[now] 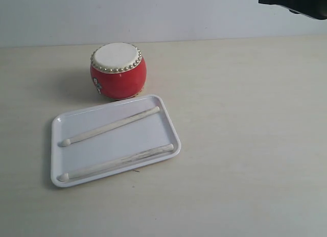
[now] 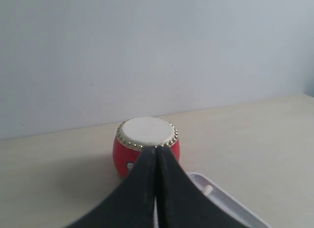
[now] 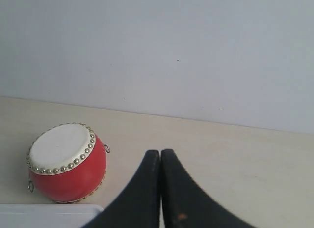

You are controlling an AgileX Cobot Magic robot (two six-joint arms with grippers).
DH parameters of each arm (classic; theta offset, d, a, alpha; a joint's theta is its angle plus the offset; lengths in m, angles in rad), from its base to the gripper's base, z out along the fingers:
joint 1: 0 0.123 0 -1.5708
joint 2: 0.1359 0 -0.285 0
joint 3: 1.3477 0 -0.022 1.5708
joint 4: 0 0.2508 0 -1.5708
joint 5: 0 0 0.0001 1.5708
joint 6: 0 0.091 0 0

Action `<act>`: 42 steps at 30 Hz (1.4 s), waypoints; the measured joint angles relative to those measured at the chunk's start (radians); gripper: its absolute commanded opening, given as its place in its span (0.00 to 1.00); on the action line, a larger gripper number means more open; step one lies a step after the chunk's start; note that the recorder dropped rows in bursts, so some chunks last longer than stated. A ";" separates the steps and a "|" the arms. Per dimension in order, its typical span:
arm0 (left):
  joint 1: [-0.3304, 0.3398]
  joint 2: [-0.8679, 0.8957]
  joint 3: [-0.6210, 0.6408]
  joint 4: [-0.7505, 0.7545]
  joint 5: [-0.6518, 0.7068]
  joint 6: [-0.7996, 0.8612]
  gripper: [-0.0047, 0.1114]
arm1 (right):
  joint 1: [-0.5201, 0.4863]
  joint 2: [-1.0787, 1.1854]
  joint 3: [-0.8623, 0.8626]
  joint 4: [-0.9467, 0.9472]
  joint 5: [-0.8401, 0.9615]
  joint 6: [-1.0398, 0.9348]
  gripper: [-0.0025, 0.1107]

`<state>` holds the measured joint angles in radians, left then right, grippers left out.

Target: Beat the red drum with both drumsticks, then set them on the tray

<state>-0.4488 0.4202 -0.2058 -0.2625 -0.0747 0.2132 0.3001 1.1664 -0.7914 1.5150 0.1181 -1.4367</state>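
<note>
A pale table (image 1: 245, 145) against a plain wall; the red drum (image 1: 118, 71) stands upright at the far left, skin upward, just beyond the far rim of the white tray (image 1: 120, 141). Both drumsticks lie inside the tray, one farther (image 1: 110, 126) and one nearer (image 1: 117, 163), roughly parallel and apart, bead tips to the left; that spacing would let each claw reach its own stick. The left gripper (image 2: 156, 148) is pressed fully closed on nothing; the right gripper (image 3: 160, 152) is likewise closed and empty. Both point level across the table toward the drum, well apart from the sticks; only a dark piece of robot (image 1: 296, 2) shows in the far right corner. Whether the beating is finished or not begun cannot be told.
</note>
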 measured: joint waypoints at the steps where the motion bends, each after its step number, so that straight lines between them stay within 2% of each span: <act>1: 0.015 -0.008 0.000 0.000 0.005 0.000 0.04 | 0.000 0.000 0.000 0.000 0.000 0.000 0.02; 11: 0.276 -0.180 0.000 0.000 0.075 0.000 0.04 | 0.000 0.000 0.000 0.000 0.000 0.000 0.02; 15: 0.346 -0.265 0.000 0.000 0.146 0.000 0.04 | 0.000 0.000 0.000 0.000 0.000 0.000 0.02; 20: 0.366 -0.319 0.000 0.000 0.189 -0.002 0.04 | 0.000 0.000 0.000 0.000 0.000 0.000 0.02; 34: 0.366 -0.321 0.001 0.010 0.210 -0.002 0.04 | 0.000 0.000 0.000 0.001 0.000 0.000 0.02; 37: 0.366 -0.336 0.032 0.053 0.210 -0.014 0.04 | 0.000 0.000 0.000 0.001 0.000 0.000 0.02; 42: 0.366 -0.365 0.116 0.211 0.212 -0.161 0.04 | 0.000 0.000 0.000 0.001 0.000 0.000 0.02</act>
<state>-0.0824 0.0554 -0.0894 -0.0511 0.1374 0.0519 0.3001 1.1664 -0.7914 1.5158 0.1181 -1.4367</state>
